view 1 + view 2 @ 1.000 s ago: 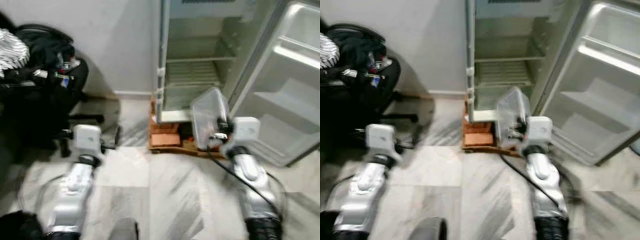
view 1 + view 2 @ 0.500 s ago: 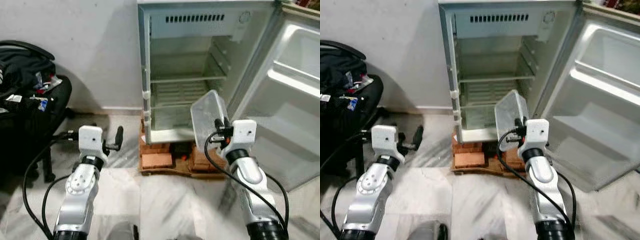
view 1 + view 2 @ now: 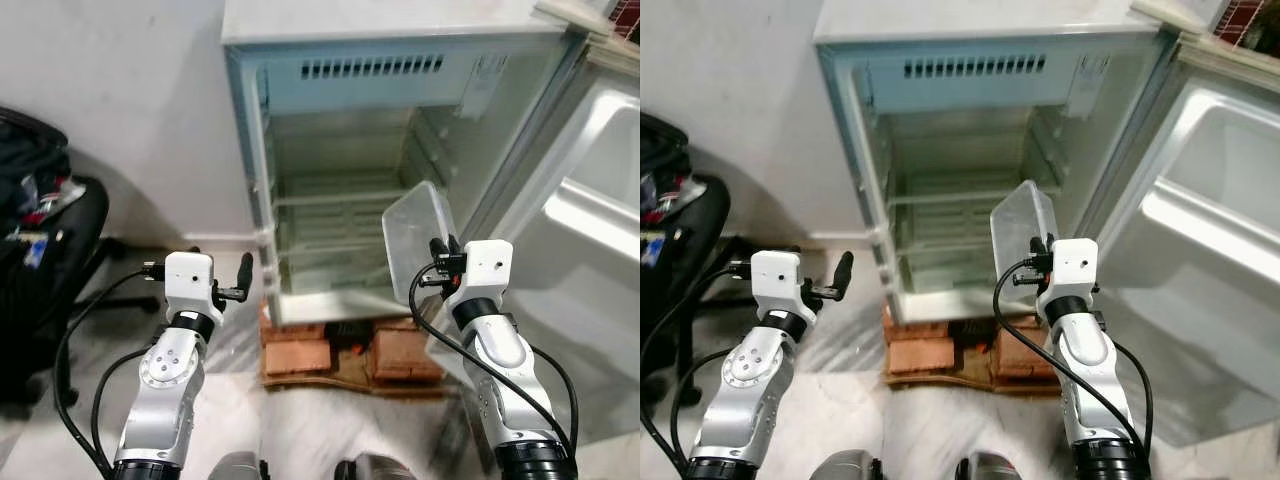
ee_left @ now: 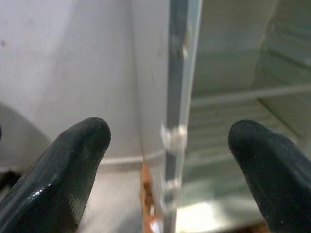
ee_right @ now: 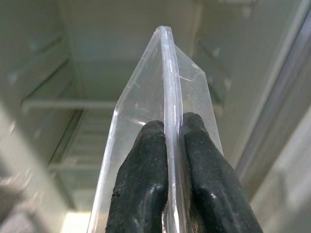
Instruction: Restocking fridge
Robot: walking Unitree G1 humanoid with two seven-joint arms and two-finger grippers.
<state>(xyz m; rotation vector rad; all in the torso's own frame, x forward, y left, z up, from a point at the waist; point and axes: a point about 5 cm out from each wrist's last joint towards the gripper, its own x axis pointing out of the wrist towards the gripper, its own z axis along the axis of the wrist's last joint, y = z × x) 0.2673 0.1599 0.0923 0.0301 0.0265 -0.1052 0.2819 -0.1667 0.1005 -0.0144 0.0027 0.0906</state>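
Observation:
A small white fridge (image 3: 400, 110) stands open ahead, with bare wire shelves (image 3: 340, 198) inside and its door (image 3: 600, 210) swung out to the right. My right gripper (image 3: 434, 262) is shut on the rim of a clear plastic container (image 3: 418, 238), held on edge in front of the fridge's lower right; its fingers (image 5: 146, 179) pinch the clear wall (image 5: 167, 77). My left gripper (image 3: 243, 275) is open and holds nothing, level with the fridge's left side wall (image 4: 177, 97).
The fridge rests on bricks (image 3: 296, 354) over a wooden board. A black office chair (image 3: 45, 230) piled with bags stands at the left against the white wall. Marble floor (image 3: 230, 340) lies between me and the fridge.
The camera has moved closer and tilted up, so the fridge looms larger and its top shows. Both grippers hold the same pose, the right still gripping the container.

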